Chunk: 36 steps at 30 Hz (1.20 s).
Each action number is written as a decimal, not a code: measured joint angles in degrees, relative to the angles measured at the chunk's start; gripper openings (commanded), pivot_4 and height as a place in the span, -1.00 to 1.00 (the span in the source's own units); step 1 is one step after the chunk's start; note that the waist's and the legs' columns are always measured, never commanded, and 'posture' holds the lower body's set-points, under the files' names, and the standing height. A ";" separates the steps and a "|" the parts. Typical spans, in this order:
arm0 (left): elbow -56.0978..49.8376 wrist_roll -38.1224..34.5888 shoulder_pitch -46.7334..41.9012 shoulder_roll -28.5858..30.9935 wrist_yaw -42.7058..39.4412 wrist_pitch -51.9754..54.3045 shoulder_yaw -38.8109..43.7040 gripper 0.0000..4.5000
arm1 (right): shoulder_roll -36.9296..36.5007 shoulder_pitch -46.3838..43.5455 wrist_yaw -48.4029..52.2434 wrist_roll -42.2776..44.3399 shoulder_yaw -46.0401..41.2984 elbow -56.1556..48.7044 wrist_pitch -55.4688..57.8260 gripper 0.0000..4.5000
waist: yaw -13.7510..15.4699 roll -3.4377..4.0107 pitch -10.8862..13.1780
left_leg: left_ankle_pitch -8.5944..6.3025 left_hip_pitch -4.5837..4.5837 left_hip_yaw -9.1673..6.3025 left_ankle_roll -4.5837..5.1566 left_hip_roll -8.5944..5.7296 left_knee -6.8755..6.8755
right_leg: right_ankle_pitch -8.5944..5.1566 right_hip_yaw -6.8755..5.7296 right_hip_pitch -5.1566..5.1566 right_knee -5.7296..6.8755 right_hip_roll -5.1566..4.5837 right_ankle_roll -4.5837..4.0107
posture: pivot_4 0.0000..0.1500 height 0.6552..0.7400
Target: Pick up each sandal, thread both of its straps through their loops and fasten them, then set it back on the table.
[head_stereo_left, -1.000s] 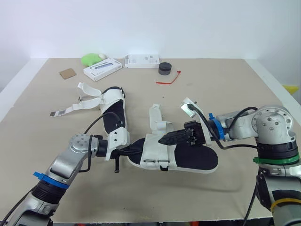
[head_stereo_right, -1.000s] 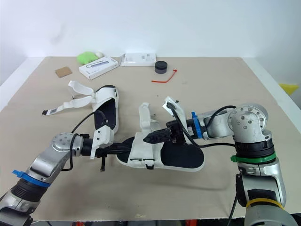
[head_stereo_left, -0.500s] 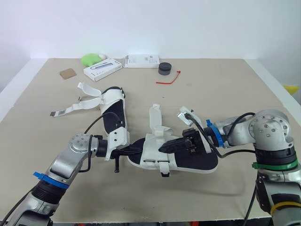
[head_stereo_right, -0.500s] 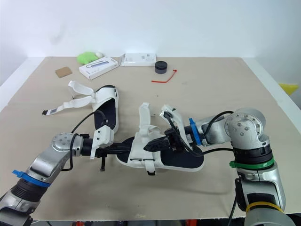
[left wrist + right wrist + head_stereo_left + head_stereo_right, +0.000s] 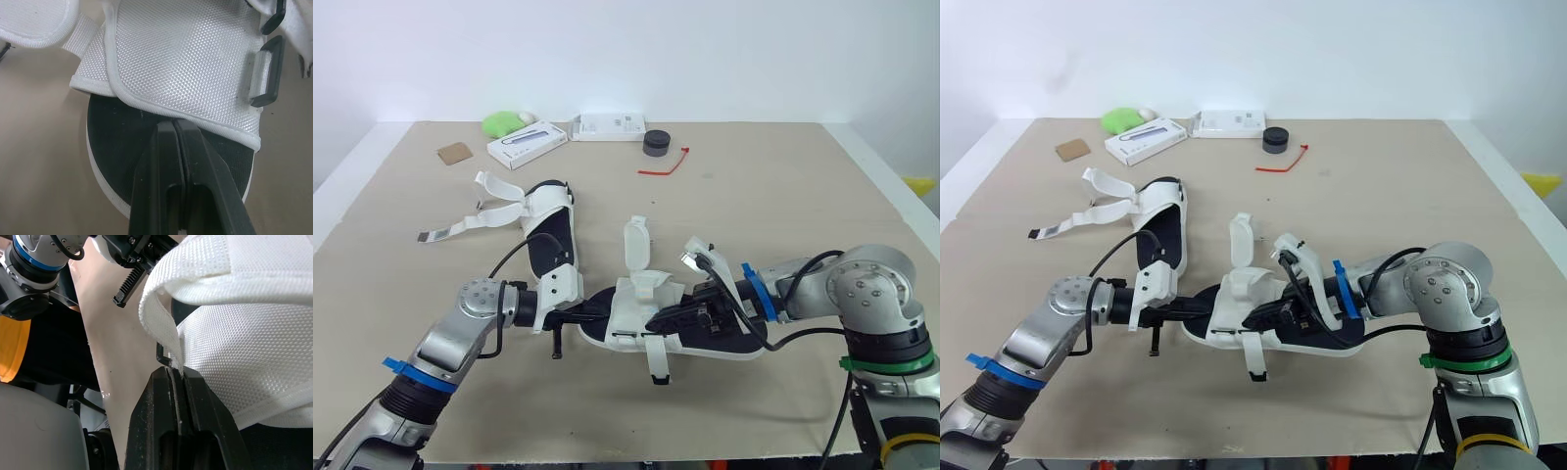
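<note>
Two sandals: far sandal (image 5: 551, 230), near sandal (image 5: 710, 340). Left gripper (image 5: 173, 123), fingers closed, touches the near sandal's upper. Right gripper (image 5: 175, 373) pinches its strap (image 5: 159, 328).

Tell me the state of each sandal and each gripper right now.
near sandal: on the table, unfastened.
far sandal: flat on the table, unfastened.
left gripper: shut on the near sandal's edge.
right gripper: shut on one strap of the near sandal.

The silver-grey left arm (image 5: 450, 343) wore blue tape (image 5: 398, 366), the right arm (image 5: 873, 286) a green band (image 5: 891, 363); black cables (image 5: 512, 255) looped along both.
</note>
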 measured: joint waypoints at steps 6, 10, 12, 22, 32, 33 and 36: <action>-0.10 -0.98 -0.03 -1.10 0.57 2.62 0.42 -1.00 | -1.76 -0.75 4.40 -6.31 4.20 0.27 -5.26 -0.97 | 0.00 0.00 0.00 | 0.00 0.04 0.01 0.00 0.00 0.00 | -0.02 0.00 0.01 0.00 0.00 0.05 | 1.00 1.00; -1.27 -1.20 0.43 -1.06 1.14 4.23 0.84 -1.00 | -2.33 -1.99 8.01 -10.14 6.63 1.72 -8.50 -0.97 | -0.02 0.00 0.00 | 0.01 0.07 0.01 -0.01 0.01 0.01 | -0.02 0.00 0.02 0.01 0.03 0.05 | 1.00 1.00; -2.25 -1.33 1.06 -1.06 1.41 4.97 1.12 -1.00 | -2.70 -2.36 9.69 -11.39 7.26 2.26 -9.59 -0.97 | -0.01 0.00 0.00 | 0.01 0.06 -0.01 -0.01 0.02 0.00 | -0.02 -0.01 0.02 0.01 0.04 0.03 | 1.00 1.00; -4.44 -2.22 2.71 -0.32 2.47 6.22 1.48 -1.00 | -4.14 -2.39 14.18 -10.68 7.88 -0.29 -7.56 0.85 | 0.00 0.00 0.00 | -0.01 0.02 -0.02 0.00 0.00 0.00 | 0.09 -0.01 0.00 -0.01 -0.01 -0.20 | 1.00 1.00; -4.05 -2.13 2.37 -0.19 2.36 5.69 1.02 -1.00 | -7.94 -0.73 15.27 -8.39 2.33 -1.46 -5.31 0.96 | 0.06 0.00 0.00 | -0.01 0.01 -0.02 -0.01 -0.06 0.00 | 0.02 -0.02 0.01 0.00 -0.05 -0.08 | 1.00 1.00; -3.85 -2.13 2.28 -0.16 2.28 5.62 0.97 -1.00 | -9.99 -0.58 16.33 -7.77 0.49 -1.44 -5.09 0.96 | 0.09 0.00 0.00 | -0.01 0.01 -0.01 0.00 -0.06 0.00 | 0.02 -0.02 0.01 -0.01 -0.06 -0.08 | 1.00 1.00; -3.60 -2.14 2.02 0.12 1.85 5.48 0.84 -1.00 | -13.66 0.98 19.52 -5.25 -3.73 -1.52 -4.99 0.96 | 0.09 0.00 0.00 | -0.02 0.00 -0.02 0.01 -0.07 0.00 | 0.00 -0.02 0.02 -0.02 -0.06 -0.06 | 1.00 1.00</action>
